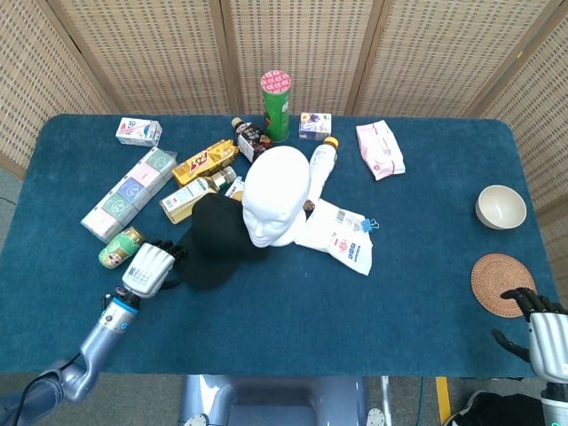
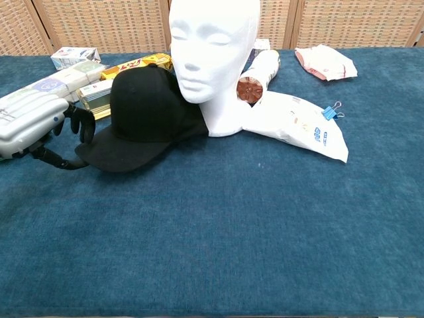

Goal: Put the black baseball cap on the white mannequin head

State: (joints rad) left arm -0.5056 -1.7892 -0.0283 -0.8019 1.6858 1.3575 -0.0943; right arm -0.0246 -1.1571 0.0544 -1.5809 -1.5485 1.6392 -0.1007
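Early: left robot hand grasps black baseball cap brim, cap on table at white mannequin head's 8 o'clock; lifting remains.

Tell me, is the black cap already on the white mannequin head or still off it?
Off. The black cap lies on the table against the side of the mannequin head, whose crown is bare; the left robot hand is at its brim.

You cannot read much here. Beyond your left hand, behind the black cap, the yellow carton carries red letters, but they are too small to make out. Far to the right of that hand, the white pouch shows blue print, also not readable. No other label resolves into words.
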